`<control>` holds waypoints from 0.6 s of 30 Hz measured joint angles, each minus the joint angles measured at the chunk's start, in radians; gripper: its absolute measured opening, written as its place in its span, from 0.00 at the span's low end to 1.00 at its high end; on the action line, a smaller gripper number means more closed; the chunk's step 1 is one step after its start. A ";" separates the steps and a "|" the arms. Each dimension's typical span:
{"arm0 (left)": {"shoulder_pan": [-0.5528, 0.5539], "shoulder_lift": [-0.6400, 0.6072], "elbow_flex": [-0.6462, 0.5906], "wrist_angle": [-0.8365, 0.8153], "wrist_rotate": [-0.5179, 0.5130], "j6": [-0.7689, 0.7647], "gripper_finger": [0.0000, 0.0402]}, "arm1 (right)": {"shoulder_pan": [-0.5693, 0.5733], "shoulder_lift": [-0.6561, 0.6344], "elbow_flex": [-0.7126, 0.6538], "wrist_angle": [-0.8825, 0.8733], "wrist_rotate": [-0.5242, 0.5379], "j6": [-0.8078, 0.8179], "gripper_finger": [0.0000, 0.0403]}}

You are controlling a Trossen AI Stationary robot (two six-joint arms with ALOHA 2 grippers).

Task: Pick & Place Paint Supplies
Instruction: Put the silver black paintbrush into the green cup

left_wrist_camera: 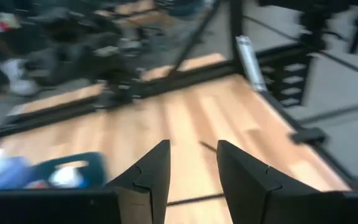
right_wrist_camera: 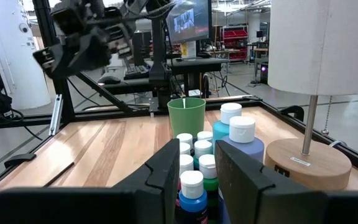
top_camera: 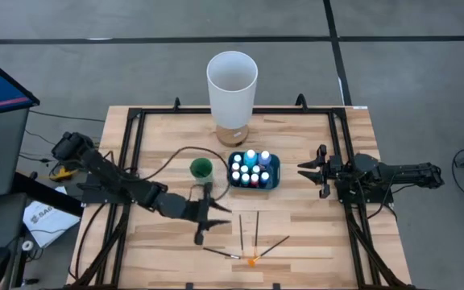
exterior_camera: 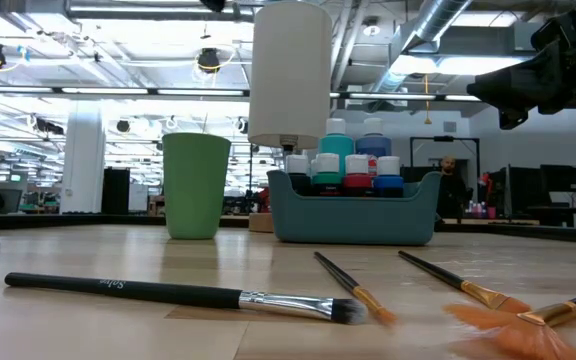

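Observation:
Small paint bottles (top_camera: 252,167) with pale caps stand upright in a blue tray (exterior_camera: 358,215) at the table's middle. Several thin dark-handled brushes (top_camera: 248,238) lie flat on the wood near the front edge. Among them are a black-bristled brush (exterior_camera: 168,293) and an orange-tipped fan brush (exterior_camera: 528,322). My left gripper (top_camera: 202,229) hovers over the table left of the brushes. It is open, with nothing between its fingers (left_wrist_camera: 160,168). My right gripper (top_camera: 303,171) waits partly open to the right of the tray, pointing at the bottles (right_wrist_camera: 197,162).
A green cup (top_camera: 201,167) stands just left of the tray. A tall white cylinder on a round wooden base (top_camera: 232,80) stands behind it at the far edge. A black frame (top_camera: 135,145) runs along the table's edges. Bare wood lies at the near right.

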 joint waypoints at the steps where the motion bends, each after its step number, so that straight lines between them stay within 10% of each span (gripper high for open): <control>1: 0.004 0.016 0.006 0.000 0.037 -0.002 0.30 | 0.000 0.000 0.000 0.000 0.000 0.000 0.24; 18: 0.021 0.272 0.135 -0.006 0.276 -0.074 0.30 | 0.000 0.000 0.000 0.000 0.000 0.000 0.24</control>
